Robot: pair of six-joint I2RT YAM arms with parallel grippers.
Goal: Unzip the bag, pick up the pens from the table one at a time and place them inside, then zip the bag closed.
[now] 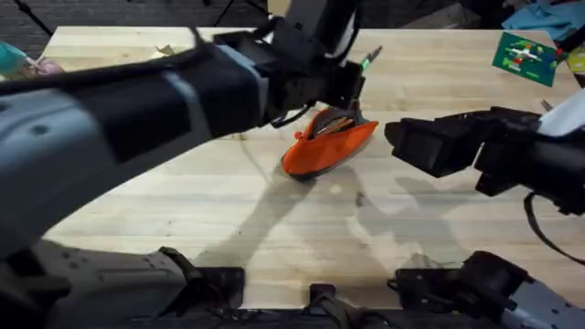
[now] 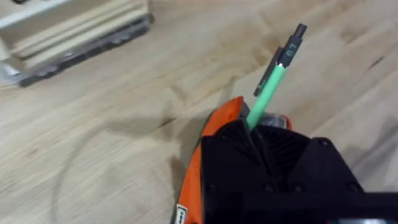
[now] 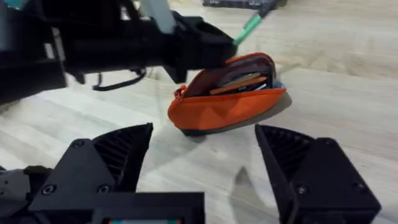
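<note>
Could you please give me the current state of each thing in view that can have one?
bag: unzipped, mouth gaping, lying on the table, items already inside.
green pen: held by the left gripper, tilted, over the bag's opening.
left gripper: shut on the green pen, above the bag.
right gripper: open, empty, facing the bag from a short way off.

Light wooden plank tabletop (image 1: pixel 228 201), grain visible, soft shadows across the middle. Dark floor (image 1: pixel 119 11) beyond the far edge, thin tripod legs (image 1: pixel 37 18) at upper left. Green card (image 1: pixel 525 57) near the far right corner, blue cloth (image 1: pixel 548 16) behind it. Pale wooden block (image 2: pixel 68 28) resting on the boards.
</note>
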